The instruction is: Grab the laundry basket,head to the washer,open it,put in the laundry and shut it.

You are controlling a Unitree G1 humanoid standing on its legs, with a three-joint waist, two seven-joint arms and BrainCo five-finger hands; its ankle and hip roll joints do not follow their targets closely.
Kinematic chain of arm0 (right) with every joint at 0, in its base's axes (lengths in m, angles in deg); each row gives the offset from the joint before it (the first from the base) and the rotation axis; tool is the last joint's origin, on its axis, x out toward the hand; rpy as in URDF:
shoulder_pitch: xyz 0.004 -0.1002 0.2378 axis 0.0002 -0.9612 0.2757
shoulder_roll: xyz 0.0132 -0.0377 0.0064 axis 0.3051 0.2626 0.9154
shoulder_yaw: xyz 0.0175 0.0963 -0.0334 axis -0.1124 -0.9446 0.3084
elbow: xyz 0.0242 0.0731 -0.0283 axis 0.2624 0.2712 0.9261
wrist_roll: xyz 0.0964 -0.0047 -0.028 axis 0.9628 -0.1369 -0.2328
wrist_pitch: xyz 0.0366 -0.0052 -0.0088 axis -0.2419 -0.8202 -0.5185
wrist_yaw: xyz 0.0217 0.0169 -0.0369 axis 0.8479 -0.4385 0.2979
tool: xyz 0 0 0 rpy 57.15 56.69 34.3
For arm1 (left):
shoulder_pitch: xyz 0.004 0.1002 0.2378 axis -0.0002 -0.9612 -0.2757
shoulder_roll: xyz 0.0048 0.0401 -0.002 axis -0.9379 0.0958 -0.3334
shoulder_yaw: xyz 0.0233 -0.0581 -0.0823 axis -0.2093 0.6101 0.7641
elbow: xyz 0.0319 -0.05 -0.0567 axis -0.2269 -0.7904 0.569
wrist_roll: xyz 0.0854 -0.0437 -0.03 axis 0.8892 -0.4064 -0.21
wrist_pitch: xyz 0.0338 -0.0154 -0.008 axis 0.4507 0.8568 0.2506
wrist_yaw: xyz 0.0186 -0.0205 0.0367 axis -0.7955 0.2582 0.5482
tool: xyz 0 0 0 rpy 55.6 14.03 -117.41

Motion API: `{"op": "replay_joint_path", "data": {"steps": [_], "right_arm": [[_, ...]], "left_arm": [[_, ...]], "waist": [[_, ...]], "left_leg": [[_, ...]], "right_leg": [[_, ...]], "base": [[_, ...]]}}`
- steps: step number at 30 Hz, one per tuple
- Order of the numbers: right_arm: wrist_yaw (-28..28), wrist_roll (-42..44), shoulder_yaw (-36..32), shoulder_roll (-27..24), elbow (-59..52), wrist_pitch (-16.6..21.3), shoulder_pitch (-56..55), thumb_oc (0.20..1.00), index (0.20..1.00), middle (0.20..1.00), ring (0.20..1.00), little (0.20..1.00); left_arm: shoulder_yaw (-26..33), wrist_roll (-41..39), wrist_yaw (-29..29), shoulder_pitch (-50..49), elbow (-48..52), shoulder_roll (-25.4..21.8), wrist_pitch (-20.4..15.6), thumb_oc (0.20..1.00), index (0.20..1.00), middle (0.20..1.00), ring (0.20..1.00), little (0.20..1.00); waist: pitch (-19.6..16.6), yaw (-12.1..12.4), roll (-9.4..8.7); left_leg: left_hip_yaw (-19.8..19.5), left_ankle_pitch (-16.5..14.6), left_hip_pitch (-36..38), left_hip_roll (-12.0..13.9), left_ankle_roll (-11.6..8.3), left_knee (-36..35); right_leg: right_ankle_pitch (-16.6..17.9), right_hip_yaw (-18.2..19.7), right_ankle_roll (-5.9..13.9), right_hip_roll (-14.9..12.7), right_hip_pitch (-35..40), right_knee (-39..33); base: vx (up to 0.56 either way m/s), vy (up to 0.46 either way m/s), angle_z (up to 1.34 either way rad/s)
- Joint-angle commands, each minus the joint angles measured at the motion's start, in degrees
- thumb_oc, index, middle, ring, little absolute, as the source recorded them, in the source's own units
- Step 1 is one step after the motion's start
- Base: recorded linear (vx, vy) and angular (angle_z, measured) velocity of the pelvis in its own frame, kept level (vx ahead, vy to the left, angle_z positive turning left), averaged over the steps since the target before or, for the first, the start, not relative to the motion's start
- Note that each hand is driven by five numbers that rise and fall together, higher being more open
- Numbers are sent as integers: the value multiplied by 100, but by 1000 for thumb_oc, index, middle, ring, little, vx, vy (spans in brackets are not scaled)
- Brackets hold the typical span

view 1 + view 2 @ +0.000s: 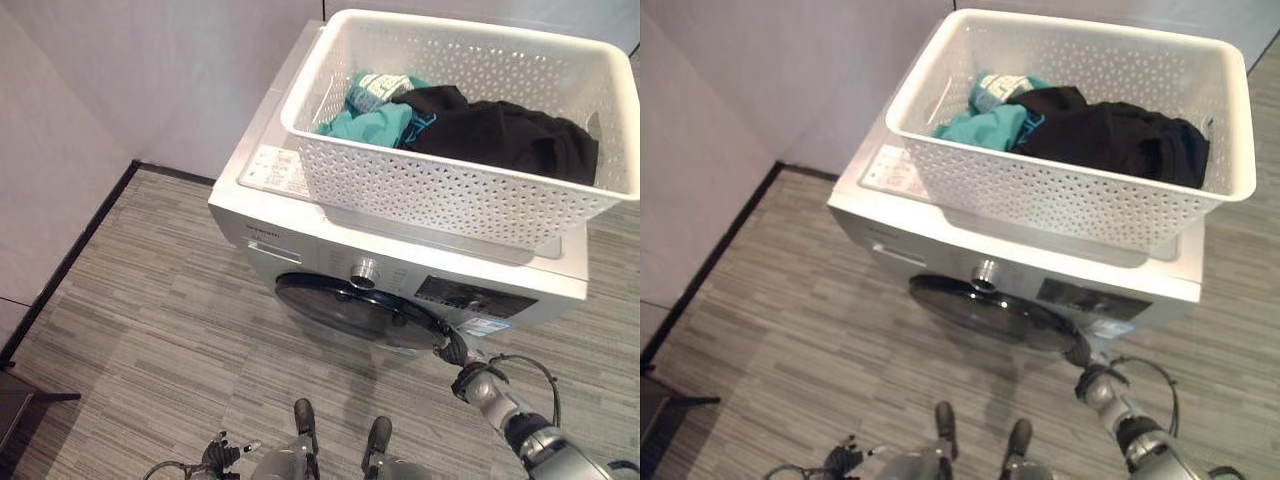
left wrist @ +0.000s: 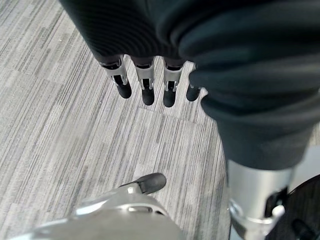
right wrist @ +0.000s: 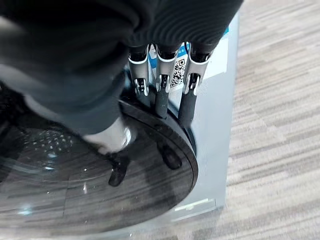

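Note:
A white perforated laundry basket (image 1: 440, 190) stands on top of the white washer (image 1: 300, 235). Teal clothes (image 1: 370, 125) and a black garment (image 1: 500, 135) lie inside it. The washer's round dark glass door (image 1: 350, 305) sits flush with the front panel. My right hand (image 1: 455, 350) is at the door's right edge; its straight fingers (image 3: 161, 95) touch the door rim (image 3: 192, 165) and its thumb (image 3: 117, 145) rests on the glass. My left hand (image 1: 222, 455) hangs low beside me, fingers (image 2: 147, 85) relaxed over the floor and holding nothing.
A silver dial (image 1: 365, 272) and a dark display (image 1: 465, 295) sit above the door. Pale walls (image 1: 60, 150) close in behind and on the left. A dark piece of furniture (image 1: 20, 405) juts in at the lower left. Grey striped floor (image 1: 150, 330) lies before the washer.

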Motion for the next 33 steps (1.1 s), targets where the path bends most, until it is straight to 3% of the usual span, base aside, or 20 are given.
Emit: {"op": "replay_joint_path", "data": {"steps": [1, 9, 16, 23, 33], "right_arm": [[108, 471, 183, 623, 131, 120, 1283, 200, 200, 200, 200, 200], [-69, 562, 251, 781, -211, 230, 1440, 200, 200, 200, 200, 200], [182, 665, 548, 1403, 108, 221, 1121, 200, 200, 200, 200, 200], [635, 694, 1090, 1941, -37, 304, 794, 200, 200, 200, 200, 200], [983, 969, 1573, 2410, -368, 407, 631, 200, 200, 200, 200, 200]], "left_arm": [[-329, -427, 251, 248, -70, -52, -193, 1000, 1000, 1000, 1000, 1000], [-371, -385, 348, 242, -171, -27, -192, 1000, 1000, 1000, 1000, 1000], [-326, -497, 375, 235, -151, -33, -232, 1000, 1000, 1000, 1000, 1000], [-468, -448, 306, -17, 247, -103, -298, 1000, 1000, 1000, 1000, 1000], [-296, -504, 210, -445, 603, -493, -299, 1000, 1000, 1000, 1000, 1000]], "waist": [[228, 568, -272], [235, 620, -292], [185, 672, -287], [123, 916, -201], [133, 1463, -324]], "left_leg": [[-403, 190, -143, 121, -333, -83], [-552, 205, -334, 76, -300, -83], [-638, 201, -275, 49, -289, -83], [-949, 260, -152, 17, -315, -83], [-1561, 253, -46, 5, -415, -83]], "right_leg": [[407, 460, 642, -730, -257, -12], [454, 531, 628, -730, -429, -12], [410, 503, 579, -708, -329, -12], [221, 204, 491, -631, 29, -12], [-164, -234, 389, -439, 512, -12]], "base": [[-29, 13, -7], [-3, 4, -4], [5, 1, 0], [11, -22, 12], [-1, -60, 34]]}}
